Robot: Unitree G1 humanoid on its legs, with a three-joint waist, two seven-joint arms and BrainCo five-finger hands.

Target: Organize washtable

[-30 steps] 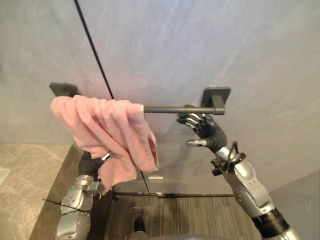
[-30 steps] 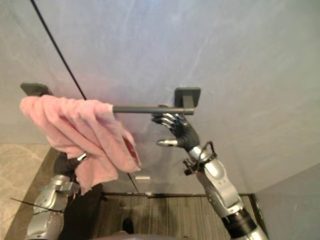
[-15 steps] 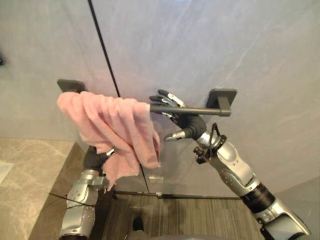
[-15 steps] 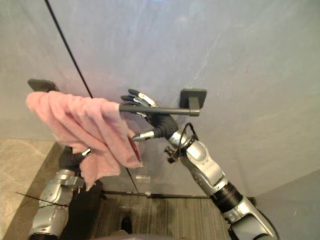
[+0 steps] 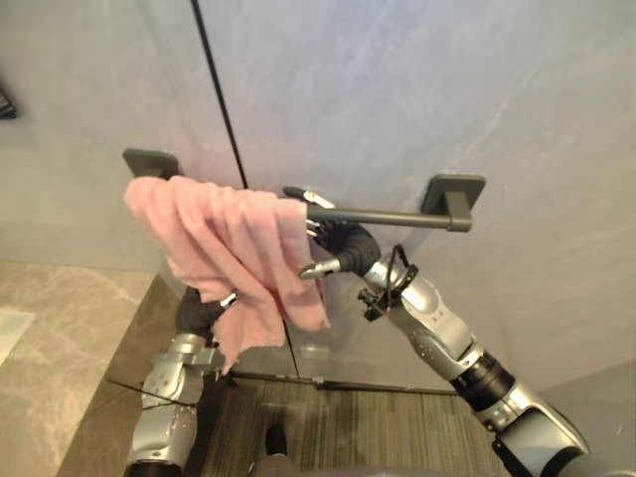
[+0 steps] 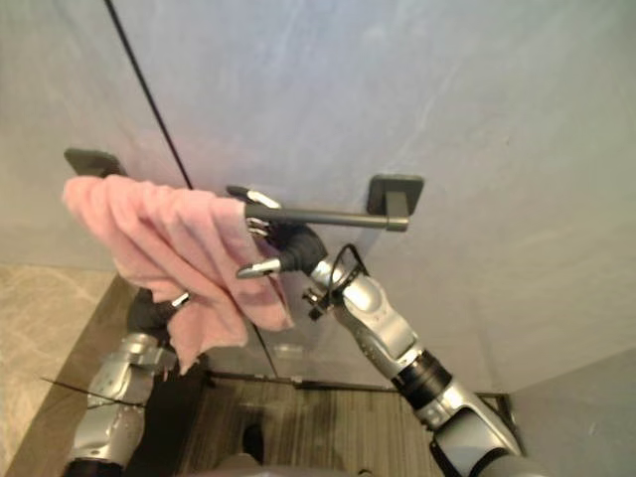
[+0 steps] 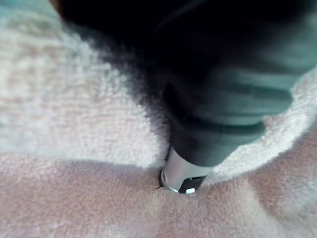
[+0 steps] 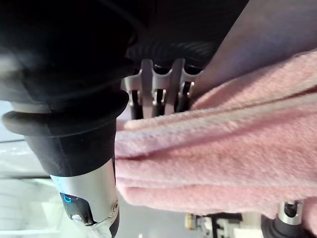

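A pink towel (image 5: 229, 238) hangs bunched over the left half of a dark towel bar (image 5: 388, 216) fixed to the grey wall by two brackets (image 5: 452, 189). My right hand (image 5: 348, 243) is at the towel's right edge. Its straight fingers (image 8: 158, 94) reach behind the cloth by the bar, and its thumb (image 8: 89, 198) sticks out in front. My left hand (image 5: 199, 310) is below the bar, tucked under the towel's hanging end. One finger (image 7: 183, 173) is dug into the folds of the towel (image 7: 74, 124), which bunches around it.
A thin dark seam (image 5: 219, 109) runs down the wall behind the towel. Below are a striped wooden floor (image 5: 348, 427), a beige stone surface (image 5: 60, 338) at the left and a low dark rail (image 5: 328, 383) along the wall's foot.
My right hand has travelled left along the bar, from the right bracket to the towel's right edge, its fingers now behind the cloth. The left hand stays under the towel. The camera has shifted slightly.
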